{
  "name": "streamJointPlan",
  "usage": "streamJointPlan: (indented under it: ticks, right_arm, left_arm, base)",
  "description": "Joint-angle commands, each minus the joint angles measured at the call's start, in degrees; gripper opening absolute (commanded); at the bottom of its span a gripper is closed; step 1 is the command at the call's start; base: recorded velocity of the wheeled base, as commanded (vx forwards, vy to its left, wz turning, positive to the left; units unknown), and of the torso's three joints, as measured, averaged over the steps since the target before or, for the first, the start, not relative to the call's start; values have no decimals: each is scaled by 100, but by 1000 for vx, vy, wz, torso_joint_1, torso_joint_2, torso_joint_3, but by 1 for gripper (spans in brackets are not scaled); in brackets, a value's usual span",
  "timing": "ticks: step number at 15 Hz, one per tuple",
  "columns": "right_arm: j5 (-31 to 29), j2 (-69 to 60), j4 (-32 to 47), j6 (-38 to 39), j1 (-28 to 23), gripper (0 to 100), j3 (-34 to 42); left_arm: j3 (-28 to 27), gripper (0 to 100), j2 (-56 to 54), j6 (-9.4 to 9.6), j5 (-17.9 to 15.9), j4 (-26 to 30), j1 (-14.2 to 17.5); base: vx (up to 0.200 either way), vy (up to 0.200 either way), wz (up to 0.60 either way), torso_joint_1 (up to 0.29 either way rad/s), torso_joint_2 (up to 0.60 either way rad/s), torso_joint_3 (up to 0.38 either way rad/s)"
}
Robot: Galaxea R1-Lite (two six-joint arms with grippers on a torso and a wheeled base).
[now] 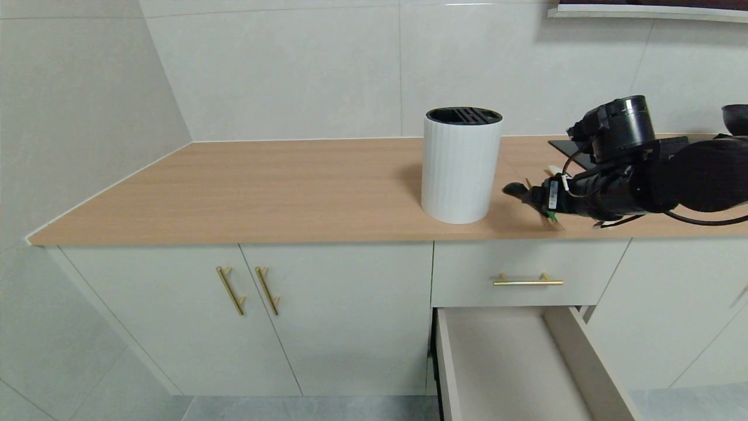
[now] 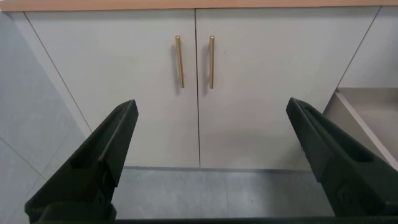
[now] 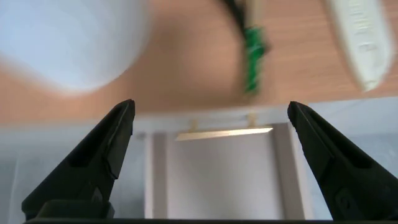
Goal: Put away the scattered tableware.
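over on the left, the left gripper [image 2: 211,106] hangs low in front of the cabinet doors [image 2: 267,93], below the counter's front edge, fingers wide apart and holding nothing. we judge it out of this play: it is well apart from anything on top.

moving right along the counter [image 1: 263,193], the white holder [image 1: 461,172] stands upright near the front edge, slotted black top facing up. just right of it comes the right gripper [image 1: 529,199], low over the counter with fingers spread and nothing between them. this is clearly the nearer arm.

now the piece that matters: the green-tipped utensil [image 3: 252,59] lies flat near the front edge, just beyond the right gripper's fingertips and off-centre between them, nearer the finger on the side away from the holder. its long axis runs from the back of the counter toward the front edge, green end [image 1: 549,217] nearest the edge, so the shaft crosses the line from finger to finger. we reckon that suits a straight pinch once the gripper shifts away from the holder and drops.

it looks slim and stick-like, light tan along the shaft with a bright green band; we cannot tell whether it is one piece or a pair. farther right lies a white utensil [image 3: 360,37], pale and broader. beneath the edge, the open drawer [image 1: 502,362] waits.
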Motion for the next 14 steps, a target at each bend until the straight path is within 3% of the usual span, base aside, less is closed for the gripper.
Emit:
streamJointPlan:
  ticks: [1, 12, 13, 14]
  right_arm:
    - [-142, 493, 10, 74, -190, 100, -282]
    - [-160, 915, 28, 30, -375, 100, -413]
    - [-160, 924, 28, 30, -375, 0, -422]
    - [-160, 924, 28, 30, -375, 0, -422]
  left_arm:
    - [0, 100, 2, 0, -5, -1, 0]
    - [0, 100, 2, 0, 4, -1, 0]
    - [0, 100, 2, 0, 4, -1, 0]
    - [0, 100, 2, 0, 4, -1, 0]
  base:
    - [0, 0, 0, 0, 0, 0]
    - [0, 0, 0, 0, 0, 0]
    - [0, 0, 0, 0, 0, 0]
    - [0, 0, 0, 0, 0, 0]
